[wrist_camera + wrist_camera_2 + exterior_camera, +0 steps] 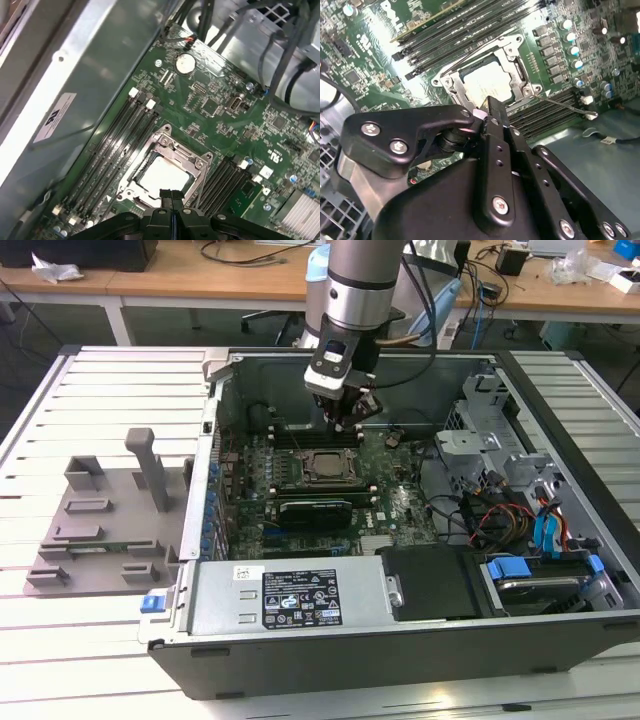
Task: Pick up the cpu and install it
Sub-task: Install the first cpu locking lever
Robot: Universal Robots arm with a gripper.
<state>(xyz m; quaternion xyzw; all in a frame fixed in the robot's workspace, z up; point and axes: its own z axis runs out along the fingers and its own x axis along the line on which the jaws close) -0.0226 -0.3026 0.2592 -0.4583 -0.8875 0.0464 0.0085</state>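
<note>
In the exterior view, the gripper (345,418) hangs inside the open computer case (560,570), just above the motherboard (400,510). The chip (322,466) lies in its socket at about six o'clock from the gripper, close below it. A grey tray (100,515) sits well apart on the slatted table (60,640), off at nine o'clock.

In the second wrist view, the fingers (495,117) are pressed together with nothing between them, their tips poised at the near edge of the chip (487,82). The chip rests flat inside the metal socket frame (522,75), and the thin wire latch lever (565,106) stands off to one side.

In the first wrist view, the closed fingertips (171,196) hover at the chip's (162,175) edge.

The risk, judging from this, is that a downward nudge by the tips on one edge could tilt the chip in its seat and bend the contacts beneath. The unlatched frame would not hold it down.

The chip looks pale, flat and square, with a bright, washed-out metal top.
</note>
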